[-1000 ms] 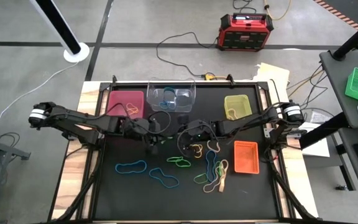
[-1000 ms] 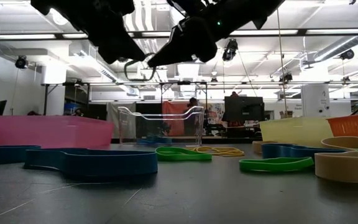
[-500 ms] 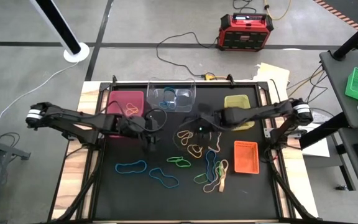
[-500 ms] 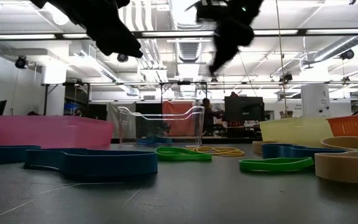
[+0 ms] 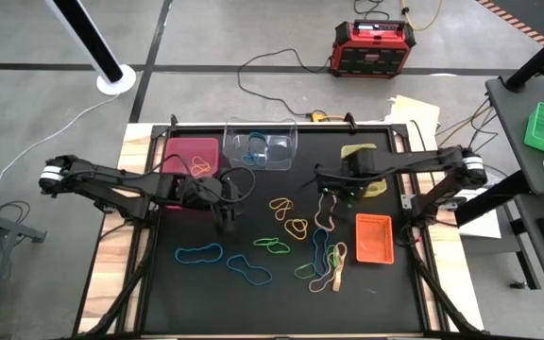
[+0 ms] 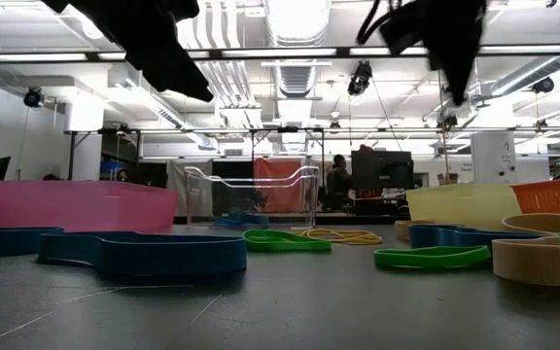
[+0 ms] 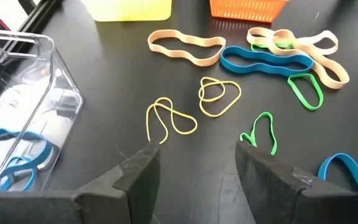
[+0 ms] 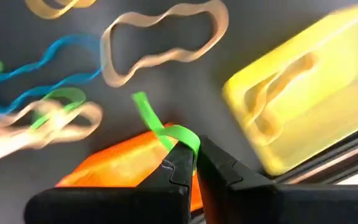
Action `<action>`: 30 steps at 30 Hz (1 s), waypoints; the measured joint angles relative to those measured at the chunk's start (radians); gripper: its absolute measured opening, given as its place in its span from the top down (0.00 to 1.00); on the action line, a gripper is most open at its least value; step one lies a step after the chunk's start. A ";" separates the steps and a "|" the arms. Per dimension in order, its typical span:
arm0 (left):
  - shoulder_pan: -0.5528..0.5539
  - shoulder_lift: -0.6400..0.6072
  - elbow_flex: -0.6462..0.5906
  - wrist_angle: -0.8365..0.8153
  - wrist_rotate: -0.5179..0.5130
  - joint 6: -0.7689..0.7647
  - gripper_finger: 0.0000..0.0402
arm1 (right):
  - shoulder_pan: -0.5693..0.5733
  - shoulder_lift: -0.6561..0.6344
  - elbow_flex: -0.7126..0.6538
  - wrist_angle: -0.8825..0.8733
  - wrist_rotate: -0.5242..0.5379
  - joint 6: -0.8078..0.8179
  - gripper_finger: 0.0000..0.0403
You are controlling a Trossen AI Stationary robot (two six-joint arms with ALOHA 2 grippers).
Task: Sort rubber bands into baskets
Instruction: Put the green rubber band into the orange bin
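Rubber bands lying loose mid-mat, one green band (image 8: 166,132) riding in the right gripper (image 8: 194,163).

Right gripper is pinching that green band, fingers clamped together on it, hanging just beside the yellow-green basket (image 5: 366,162) with the orange basket (image 5: 373,238) nearer the front. Left gripper (image 7: 197,171) is hovering with fingers apart, holding nothing, beside the clear basket (image 5: 260,144) and the pink basket (image 5: 190,153). Blue (image 5: 200,252), green (image 5: 271,246), yellow (image 7: 219,96) and tan (image 5: 337,278) bands are sitting on the black mat (image 5: 196,302); blue ones are lying in the clear basket.
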 joint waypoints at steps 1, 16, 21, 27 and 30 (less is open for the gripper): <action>0.000 0.000 0.000 0.000 0.001 0.000 0.53 | 0.018 -0.013 -0.007 -0.018 -0.022 0.033 0.98; 0.004 0.003 0.002 -0.011 0.004 0.115 0.53 | 0.250 -0.269 -0.378 0.030 -0.135 0.511 0.98; 0.039 0.003 0.075 -0.105 0.019 0.164 0.53 | 0.252 -0.279 -0.451 0.067 -0.162 0.485 0.98; 0.142 0.002 0.171 -0.187 0.029 0.253 0.53 | 0.237 -0.280 -0.473 0.103 -0.163 0.407 0.98; 0.208 0.002 0.183 -0.202 0.111 0.296 0.53 | 0.223 -0.284 -0.473 0.105 -0.157 0.404 0.98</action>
